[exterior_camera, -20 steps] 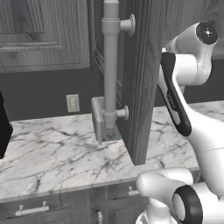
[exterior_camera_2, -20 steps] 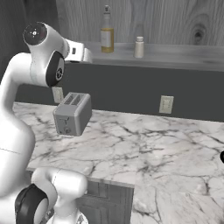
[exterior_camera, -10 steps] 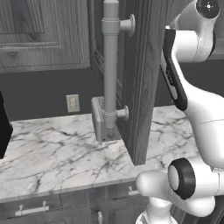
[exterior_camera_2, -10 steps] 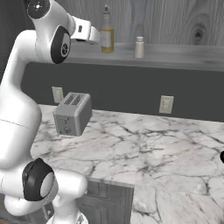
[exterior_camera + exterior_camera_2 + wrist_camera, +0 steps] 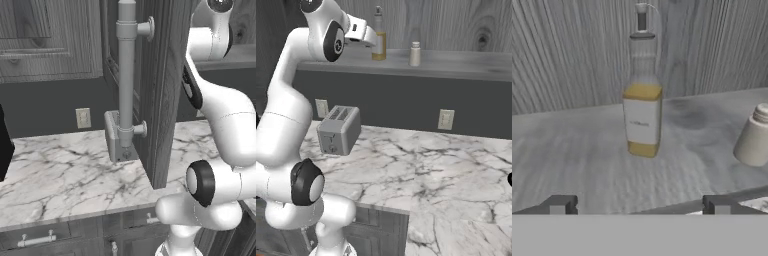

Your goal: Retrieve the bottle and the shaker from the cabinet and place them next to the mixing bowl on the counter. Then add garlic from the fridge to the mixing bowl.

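Item one: your bottle [image 5: 642, 107], amber liquid, upright on the cabinet shelf [image 5: 577, 160], directly ahead of your gripper [image 5: 639, 205]. Item two: shaker [image 5: 754, 137], pale, same shelf, apart to the bottle's right. Jaws stand wide, holding nothing. Below, toaster [image 5: 339, 129] on your marble desk [image 5: 426, 170].

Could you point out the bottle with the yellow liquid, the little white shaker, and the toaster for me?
Clear glass bottle of yellow liquid [image 5: 641, 120], hand view, on its pale label.
Small white shaker [image 5: 754, 138], hand view, on its rounded body.
Grey metal toaster [image 5: 339, 130], right base view, on its front face.
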